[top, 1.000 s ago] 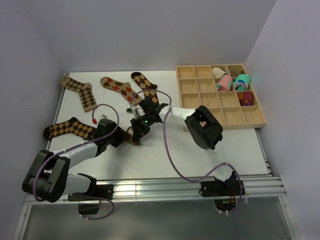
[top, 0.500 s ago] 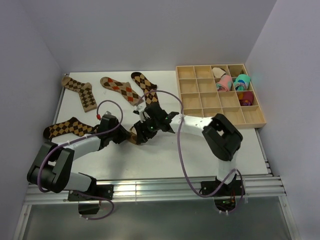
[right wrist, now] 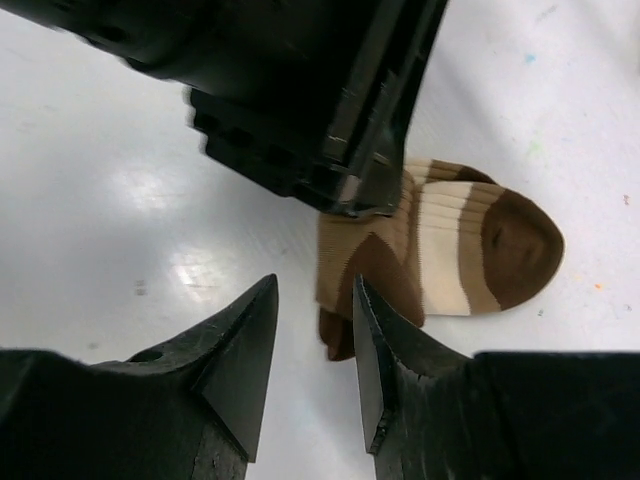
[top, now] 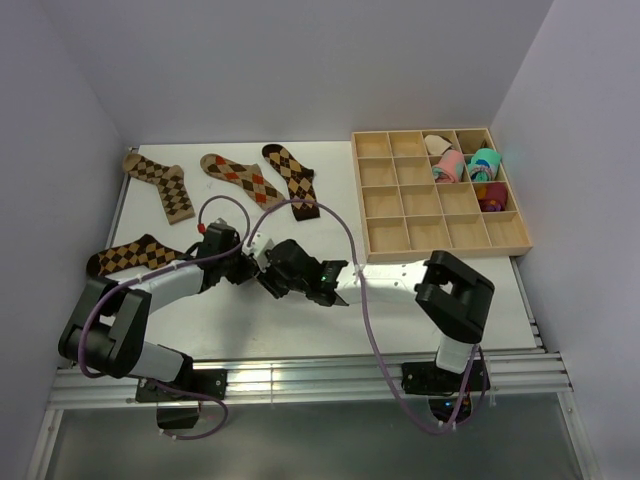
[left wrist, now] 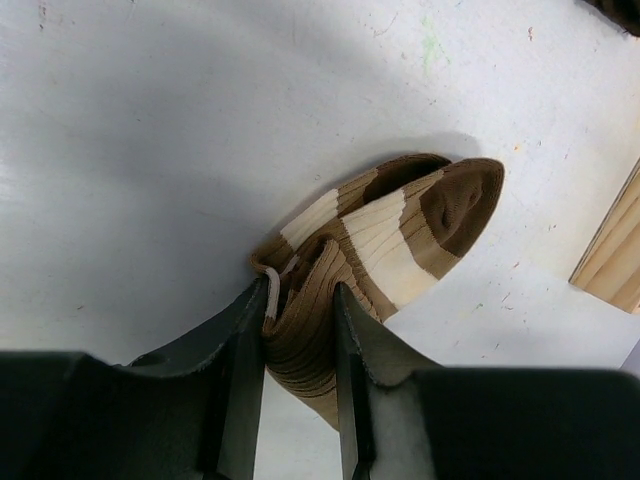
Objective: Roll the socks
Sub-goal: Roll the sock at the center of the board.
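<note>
The striped sock lies on the counter left of centre, nearer the near edge than the far one, between the two arms. The left tool is closed on the sock's folded cuff end. From there the long axis runs slantwise from that tool, ahead and to the right, to the brown toe.

The right tool has its jaws part-open and grips nothing. From its wrist view the sock lies just ahead and to the right, set crosswise with the toe pointing right, and one corner of the folded end shows in the gap between its fingers. My judgement is that the right tool is best placed to tuck or turn that folded end while the left tool pins it.
</note>
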Robot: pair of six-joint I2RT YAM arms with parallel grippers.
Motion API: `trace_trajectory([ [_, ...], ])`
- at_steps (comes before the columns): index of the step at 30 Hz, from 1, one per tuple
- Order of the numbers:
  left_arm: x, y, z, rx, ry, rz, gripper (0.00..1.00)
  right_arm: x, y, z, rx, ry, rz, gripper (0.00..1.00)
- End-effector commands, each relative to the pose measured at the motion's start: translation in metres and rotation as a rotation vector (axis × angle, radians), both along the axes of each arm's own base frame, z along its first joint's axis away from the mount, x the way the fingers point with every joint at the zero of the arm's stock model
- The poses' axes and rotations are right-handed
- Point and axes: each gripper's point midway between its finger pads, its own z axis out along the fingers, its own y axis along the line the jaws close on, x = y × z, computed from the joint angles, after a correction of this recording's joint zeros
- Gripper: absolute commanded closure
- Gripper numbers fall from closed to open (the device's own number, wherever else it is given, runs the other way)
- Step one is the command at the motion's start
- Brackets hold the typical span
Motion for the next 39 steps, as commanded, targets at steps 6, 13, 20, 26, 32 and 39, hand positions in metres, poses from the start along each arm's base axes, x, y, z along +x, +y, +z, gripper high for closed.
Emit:
trace_trajectory([
  [6,-0.016,0.004,-0.015,0.044,0.081,-0.044,0.76,0.019,0.000,-0.029,-0.098,-0.061,-0.049,0.50],
  [13,-0.014,0.001,-0.015,0.038,0.085,-0.051,0.75,0.003,-0.003,-0.060,-0.160,0.022,0.014,0.44],
  [20,-0.010,-0.004,-0.009,0.013,0.071,-0.062,0.72,-0.006,-0.010,-0.096,-0.252,0.092,0.033,0.40],
  [26,-0.009,-0.011,-0.001,-0.019,0.061,-0.083,0.71,0.003,-0.020,-0.121,-0.322,0.109,-0.026,0.46],
  [32,-0.011,-0.009,0.004,-0.017,0.047,-0.086,0.67,0.005,-0.024,-0.115,-0.249,0.212,-0.024,0.95],
  [39,-0.004,0.005,0.019,0.017,-0.023,-0.003,0.31,-0.008,-0.023,-0.090,-0.126,0.463,0.023,1.00],
])
